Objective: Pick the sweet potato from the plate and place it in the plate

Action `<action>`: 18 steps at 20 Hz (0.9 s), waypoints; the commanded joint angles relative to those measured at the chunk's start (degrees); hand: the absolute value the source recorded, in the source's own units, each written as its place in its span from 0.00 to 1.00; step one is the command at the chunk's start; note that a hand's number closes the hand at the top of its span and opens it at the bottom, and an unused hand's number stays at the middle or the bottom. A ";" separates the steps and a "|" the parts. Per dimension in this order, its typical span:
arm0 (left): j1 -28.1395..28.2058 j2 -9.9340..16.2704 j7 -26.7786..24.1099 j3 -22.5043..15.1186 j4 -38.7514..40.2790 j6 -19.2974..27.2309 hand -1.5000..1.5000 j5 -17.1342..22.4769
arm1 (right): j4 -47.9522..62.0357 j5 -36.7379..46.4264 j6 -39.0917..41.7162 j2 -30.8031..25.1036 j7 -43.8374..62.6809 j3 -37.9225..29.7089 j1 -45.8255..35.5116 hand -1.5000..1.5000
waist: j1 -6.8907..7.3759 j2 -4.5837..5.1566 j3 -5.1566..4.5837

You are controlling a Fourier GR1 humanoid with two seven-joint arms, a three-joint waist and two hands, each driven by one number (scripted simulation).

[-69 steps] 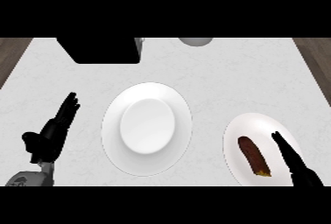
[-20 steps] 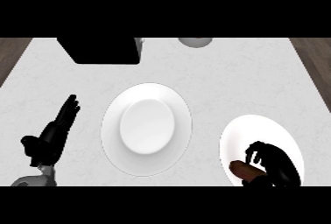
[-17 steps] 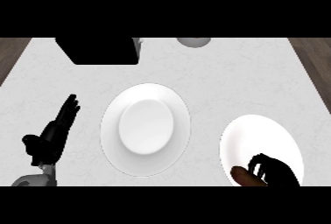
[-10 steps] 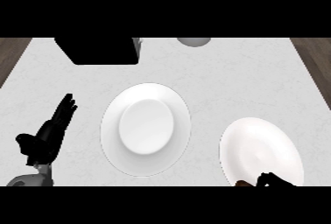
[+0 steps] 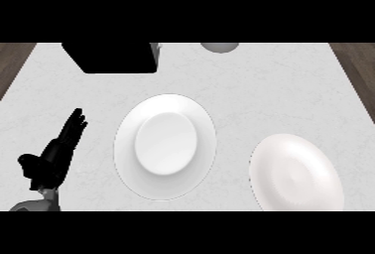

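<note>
plates [image 5: 165, 147] side by side on pale worktop [image 5: 278, 84], right-hand plate [image 5: 295, 172] bare, sweet potato nowhere in view, likely lifted out of frame with right hand, also unseen; left hand [image 5: 55, 154] resting flat at left edge, fingers straight, holding nothing.

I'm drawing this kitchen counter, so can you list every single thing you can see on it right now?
Plate: one, white, middle of the counter, with a raised oval centre.
Second plate: one, white, lower right, partly cut off by the view's edge.
Box: one, black, top left of the counter.
Round thing: one, grey, top edge, too cut off to tell what it is.
Counter: one, pale grey.
Left hand: one, black, lower left, fingers straight, resting.
Right hand: not in view.
</note>
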 commanded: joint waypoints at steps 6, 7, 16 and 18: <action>-2.09 -1.25 -1.31 -0.45 2.19 1.91 0.50 -2.77 | -10.76 17.10 0.45 5.72 3.84 9.15 -1.85 1.00 | 0.29 0.16 0.02; 1.29 -0.84 -0.25 -0.91 -2.78 -0.66 0.50 -0.60 | -15.13 20.69 7.18 8.14 6.28 13.76 -2.99 1.00 | 0.89 0.11 -0.03; -0.56 -0.43 -1.77 1.49 1.57 -2.05 0.50 -0.38 | -7.14 19.09 21.00 17.10 13.18 15.20 -24.10 1.00 | 0.89 0.21 0.05; -3.59 -2.55 1.07 -1.27 1.28 0.70 0.50 -2.83 | -0.50 15.12 23.77 17.18 20.41 14.79 -36.68 1.00 | 1.65 0.50 0.01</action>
